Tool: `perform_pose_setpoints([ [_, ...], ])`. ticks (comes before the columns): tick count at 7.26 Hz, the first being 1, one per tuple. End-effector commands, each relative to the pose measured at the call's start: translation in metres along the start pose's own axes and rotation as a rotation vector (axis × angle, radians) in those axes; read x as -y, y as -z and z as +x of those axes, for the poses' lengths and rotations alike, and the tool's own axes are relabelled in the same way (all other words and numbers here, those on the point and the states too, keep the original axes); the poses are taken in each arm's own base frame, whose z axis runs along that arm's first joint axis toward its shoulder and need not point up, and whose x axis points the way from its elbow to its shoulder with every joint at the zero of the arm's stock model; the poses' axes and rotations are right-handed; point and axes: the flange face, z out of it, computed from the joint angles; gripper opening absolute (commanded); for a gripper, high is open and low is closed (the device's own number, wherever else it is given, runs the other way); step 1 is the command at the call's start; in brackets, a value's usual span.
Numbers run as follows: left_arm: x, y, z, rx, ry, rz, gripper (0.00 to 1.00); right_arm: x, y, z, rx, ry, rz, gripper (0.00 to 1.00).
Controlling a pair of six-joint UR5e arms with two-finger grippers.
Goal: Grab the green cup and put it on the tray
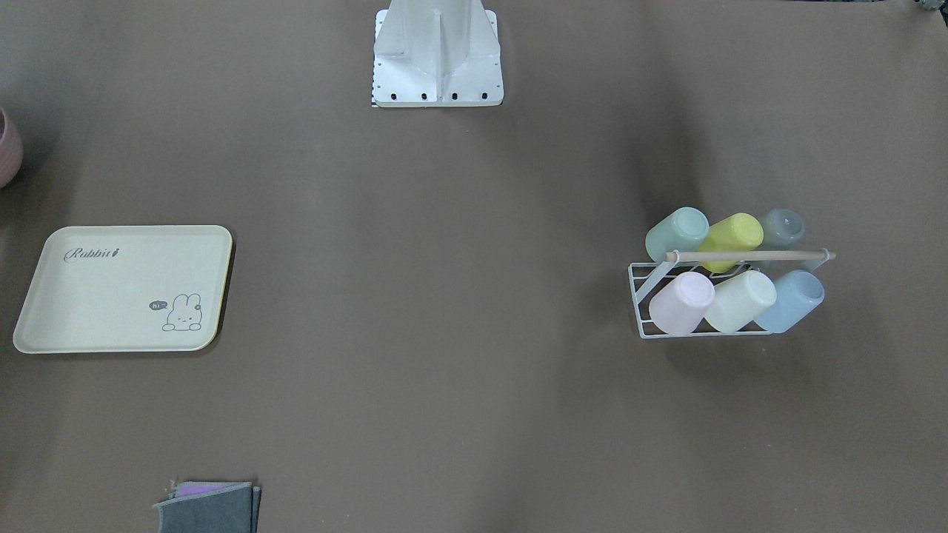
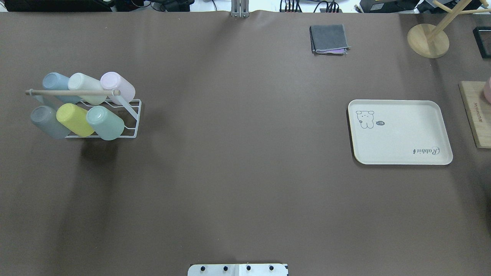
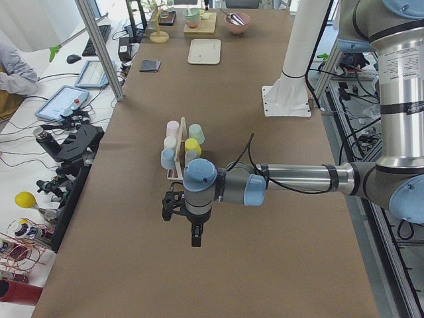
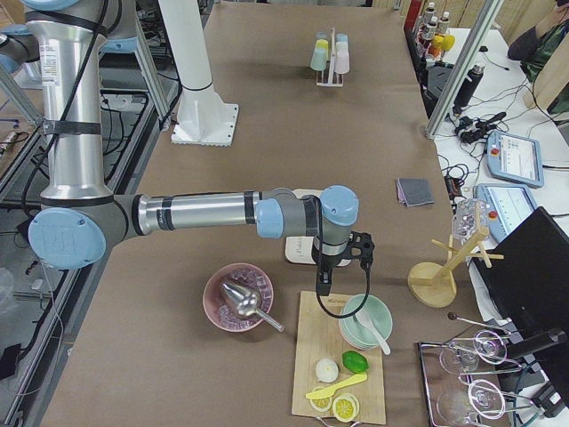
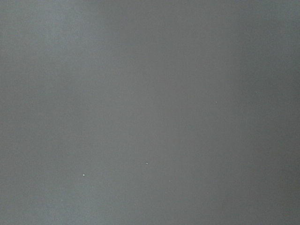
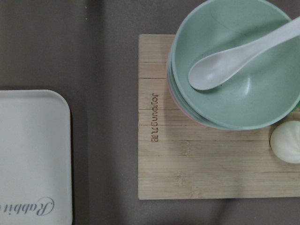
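Observation:
The green cup (image 1: 676,233) lies tilted on a white wire rack (image 1: 644,296), at the end of the row nearest the robot, beside a yellow-lime cup (image 1: 732,235). It also shows in the overhead view (image 2: 104,122). The cream "Rabbit" tray (image 2: 402,138) sits empty at the other side of the table (image 1: 111,296). My left gripper (image 3: 194,236) hangs over bare table beyond the rack's end; I cannot tell whether it is open or shut. My right gripper (image 4: 322,283) hangs past the tray, over a cutting board; I cannot tell its state either.
The rack also holds grey-blue, pink, cream and blue cups. A wooden cutting board (image 6: 187,154) with stacked green bowls (image 6: 234,70) and a spoon lies next to the tray's corner (image 6: 33,154). A folded grey cloth (image 2: 329,38) and a wooden stand (image 2: 427,40) are at the far edge.

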Motion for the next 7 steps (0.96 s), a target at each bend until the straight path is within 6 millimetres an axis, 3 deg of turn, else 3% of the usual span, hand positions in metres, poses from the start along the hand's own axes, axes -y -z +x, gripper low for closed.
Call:
perform_pose_setpoints([
  [1,0.0004,0.0031,0.0018,0.0,-0.014,0.018,0.99,-0.0043,-0.0026,0.0032,0.002,0.002,-0.003,1.0],
  [7,-0.0025,-0.001,-0.0012,0.028,-0.008,0.0,0.99,-0.0009,0.0,0.0006,0.001,0.006,0.003,1.0],
])
